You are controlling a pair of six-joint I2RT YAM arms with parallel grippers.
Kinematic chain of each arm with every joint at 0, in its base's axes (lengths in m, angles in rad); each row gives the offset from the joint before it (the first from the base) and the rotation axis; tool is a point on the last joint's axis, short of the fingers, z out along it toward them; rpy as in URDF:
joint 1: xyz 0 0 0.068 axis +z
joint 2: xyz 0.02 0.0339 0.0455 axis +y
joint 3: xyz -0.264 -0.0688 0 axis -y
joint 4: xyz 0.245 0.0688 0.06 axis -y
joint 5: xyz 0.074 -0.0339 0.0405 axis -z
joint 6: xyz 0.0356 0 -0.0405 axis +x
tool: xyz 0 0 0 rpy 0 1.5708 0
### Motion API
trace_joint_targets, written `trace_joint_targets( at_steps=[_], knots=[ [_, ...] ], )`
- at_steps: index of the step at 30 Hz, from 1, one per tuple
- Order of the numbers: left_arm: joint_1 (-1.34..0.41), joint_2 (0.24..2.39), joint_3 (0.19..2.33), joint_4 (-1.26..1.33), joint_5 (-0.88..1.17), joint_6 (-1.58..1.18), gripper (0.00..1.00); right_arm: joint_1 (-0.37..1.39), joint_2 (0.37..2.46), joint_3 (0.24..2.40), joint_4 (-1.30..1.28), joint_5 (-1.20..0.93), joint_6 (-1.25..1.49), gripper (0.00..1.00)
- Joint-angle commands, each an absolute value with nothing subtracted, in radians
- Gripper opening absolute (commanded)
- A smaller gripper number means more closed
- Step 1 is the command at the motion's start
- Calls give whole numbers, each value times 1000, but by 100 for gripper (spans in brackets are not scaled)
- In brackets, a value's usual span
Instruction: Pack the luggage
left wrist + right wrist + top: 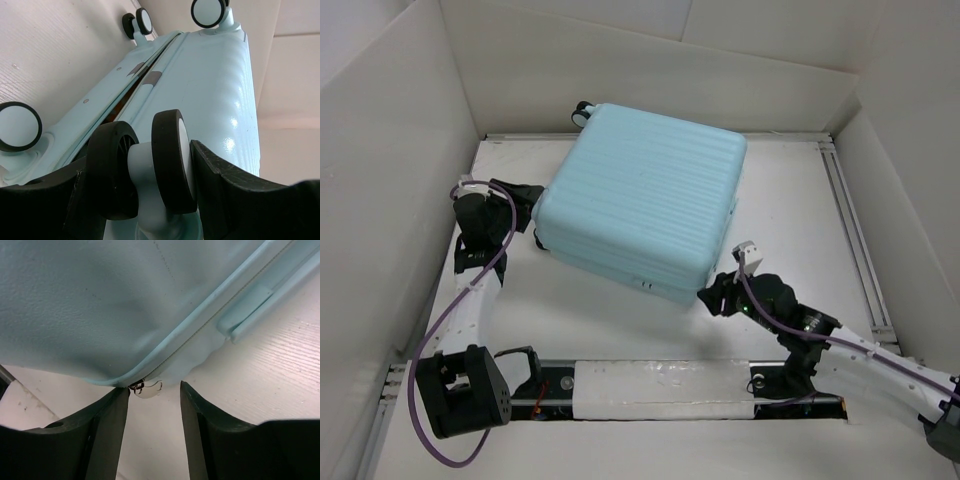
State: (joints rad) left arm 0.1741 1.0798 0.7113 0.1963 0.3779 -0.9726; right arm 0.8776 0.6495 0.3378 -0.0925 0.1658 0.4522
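The pale aqua luggage (pixel 645 200) lies closed and flat in the middle of the table, ribbed shell up. My left gripper (pixel 532 197) is at its left corner. In the left wrist view the left gripper (pixel 145 165) is shut on a black-and-white caster wheel (pixel 170 160) of the luggage (pixel 210 85), with a finger pressed on each side. My right gripper (pixel 708 297) sits at the near right corner. In the right wrist view the right gripper (pixel 155 390) is open, and a small zipper pull (pixel 145 387) hangs from the luggage (pixel 100 305) by its left fingertip.
White walls (pixel 390 180) enclose the table on the left, back and right. Other caster wheels (pixel 20 126) stick out from the luggage's wheel end. A metal rail (pixel 855 230) runs along the table's right side.
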Motion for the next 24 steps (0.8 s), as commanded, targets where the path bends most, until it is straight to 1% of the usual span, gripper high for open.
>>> trace_joint_targets(
  at_steps=[1, 5, 7, 9, 10, 11, 12, 15, 16, 20, 23, 24],
  knots=[
    [138, 1066, 729, 255, 537, -733, 0, 884, 640, 377, -21, 221, 399, 52],
    [138, 1066, 729, 276, 546, -744, 0, 884, 670, 377, 11, 212, 379, 40],
    [138, 1066, 729, 276, 546, -753, 0, 884, 683, 377, 43, 212, 370, 32],
    [138, 1075, 738, 276, 546, -753, 0, 884, 683, 377, 67, 199, 370, 28],
    [138, 1075, 738, 276, 535, -753, 0, 884, 683, 377, 90, 187, 359, 24],
    [138, 1086, 738, 276, 535, -753, 0, 884, 683, 377, 100, 187, 359, 24],
    [138, 1086, 748, 276, 523, -753, 0, 884, 683, 377, 100, 187, 359, 18],
    [138, 1109, 758, 276, 505, -753, 0, 884, 683, 377, 126, 187, 359, 6],
    [138, 1123, 767, 276, 505, -753, 0, 884, 683, 377, 126, 187, 359, 0],
    [138, 1147, 767, 327, 495, -784, 0, 894, 660, 368, 121, 132, 399, 0],
    [138, 1147, 758, 348, 486, -793, 0, 928, 631, 435, 16, 91, 465, 0],
    [138, 1157, 758, 348, 486, -793, 0, 939, 618, 455, -55, 72, 500, 0]
  ],
)
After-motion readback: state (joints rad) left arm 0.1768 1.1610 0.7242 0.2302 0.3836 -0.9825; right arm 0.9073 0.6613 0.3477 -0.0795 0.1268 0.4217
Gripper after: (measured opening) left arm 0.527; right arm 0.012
